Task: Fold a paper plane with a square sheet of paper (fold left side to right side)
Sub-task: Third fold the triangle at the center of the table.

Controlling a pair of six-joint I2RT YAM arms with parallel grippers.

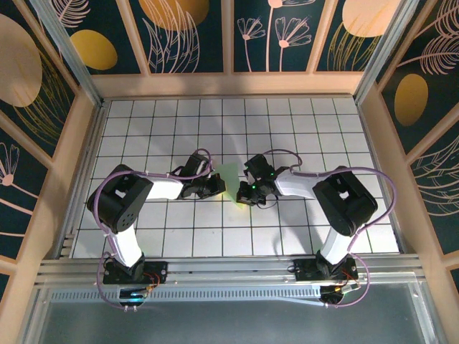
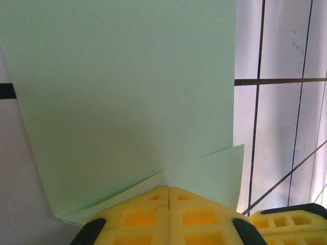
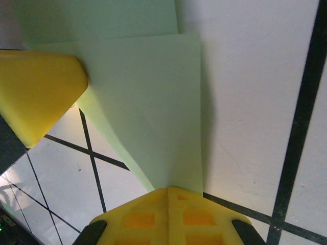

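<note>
Left end effector [image 1: 215, 185]: closed tight, pinching an edge of the sheet of paper [image 1: 228, 174]. The sheet is pale green, with one layer folded over another. It sits at the centre of the gridded bench [image 1: 165, 122], between both arms. Right end effector [image 1: 244, 189]: closed on the sheet's tapered end, just beside the left one. Patterned walls [image 1: 43, 86] enclose the bench.

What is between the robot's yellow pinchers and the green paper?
Nothing visible. The shut left gripper and the shut right gripper both meet the green paper directly, with their tips right at its edge.
</note>
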